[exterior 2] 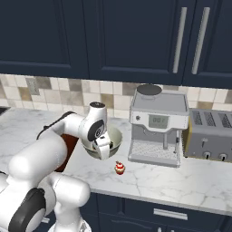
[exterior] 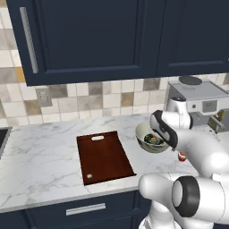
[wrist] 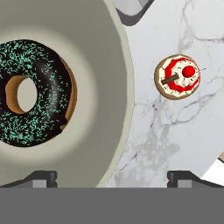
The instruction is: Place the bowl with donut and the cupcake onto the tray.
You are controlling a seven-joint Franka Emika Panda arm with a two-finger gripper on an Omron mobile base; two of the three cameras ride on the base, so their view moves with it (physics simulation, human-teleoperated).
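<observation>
The pale grey-green bowl point(exterior: 145, 134) point(exterior 2: 117, 137) point(wrist: 103, 78) sits on the marble counter just right of the tray point(exterior: 103, 157), a dark reddish-brown board. Inside the bowl lies the donut point(wrist: 39, 94) point(exterior: 154, 141), chocolate-iced with sprinkles. My gripper point(wrist: 113, 177) point(exterior 2: 103, 152) point(exterior: 166, 142) hangs open just above the bowl's near right rim, one fingertip point(wrist: 43, 178) over the bowl's inside and the other over the counter outside. Nothing is held. The small cupcake point(wrist: 177, 76) point(exterior 2: 119, 168) point(exterior: 182, 156) stands on the counter a little to the right of the bowl.
A grey coffee machine point(exterior 2: 156, 127) stands close to the right of the bowl, with a toaster point(exterior 2: 210, 136) beyond it. Dark cabinets hang above. A tiled wall backs the counter. Part of the tray point(exterior 2: 68, 144) shows behind my arm.
</observation>
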